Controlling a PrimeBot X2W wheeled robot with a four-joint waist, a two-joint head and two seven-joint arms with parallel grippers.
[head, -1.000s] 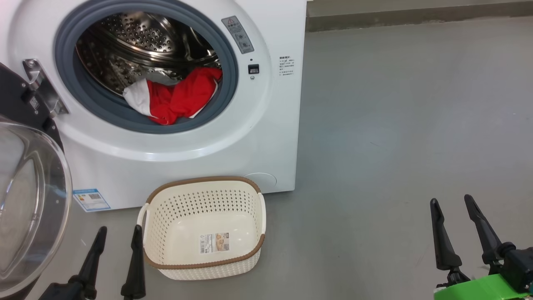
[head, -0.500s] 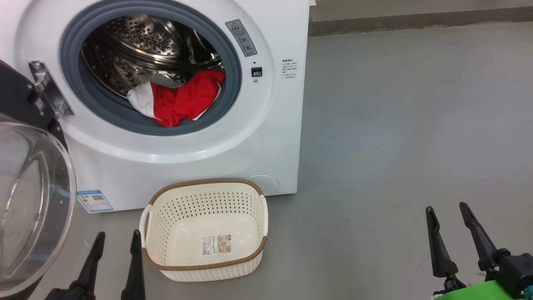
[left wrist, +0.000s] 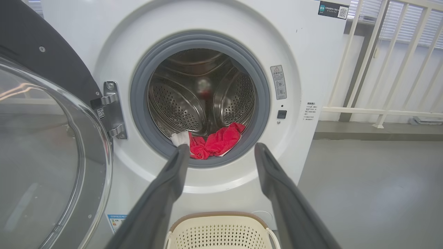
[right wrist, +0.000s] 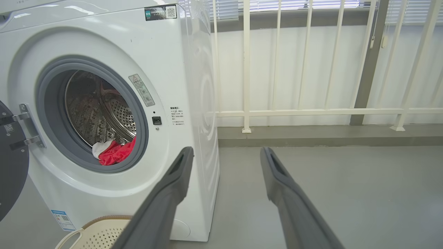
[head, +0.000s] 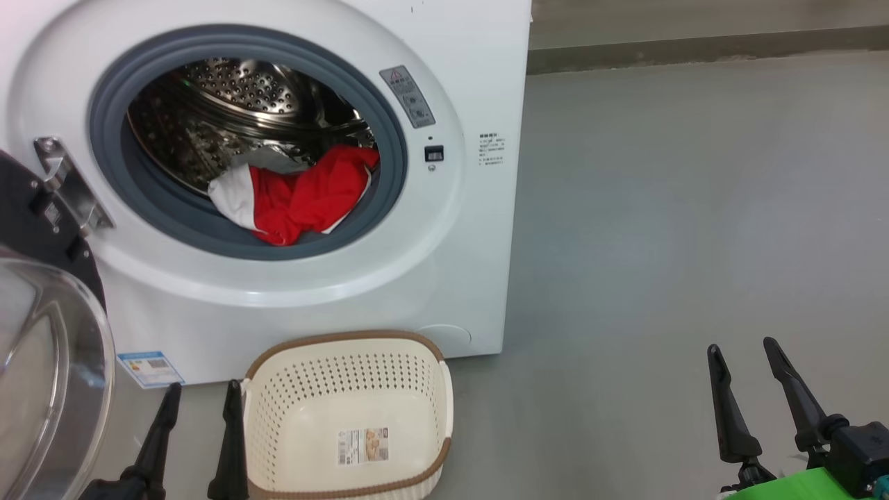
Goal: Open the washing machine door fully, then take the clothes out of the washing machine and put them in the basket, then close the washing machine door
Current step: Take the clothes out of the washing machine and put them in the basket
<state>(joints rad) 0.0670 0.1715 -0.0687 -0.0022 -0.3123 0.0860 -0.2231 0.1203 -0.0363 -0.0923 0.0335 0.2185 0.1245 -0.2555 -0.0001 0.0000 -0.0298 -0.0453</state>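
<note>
The white washing machine [head: 479, 229] stands with its door [head: 48, 389] swung open to the left, glass bowl facing me. Red and white clothes [head: 298, 194] lie at the drum's front lip, also seen as clothes [left wrist: 211, 143] and clothes [right wrist: 114, 154]. An empty cream basket [head: 347, 344] sits on the floor right in front of the machine. My left gripper [head: 201, 396] is open, hanging just left of the basket with nothing between its fingers. My right gripper [head: 743, 351] is open over bare floor, well right of the machine.
Grey floor [head: 660, 208] stretches to the right of the machine. A white railing [right wrist: 294, 112] and a low kerb run along the back wall. The open door [left wrist: 45, 166] fills the space at my left.
The whole head view has shifted, so the machine and basket sit lower in it: the camera moved. Both grippers stay open and hold nothing.
</note>
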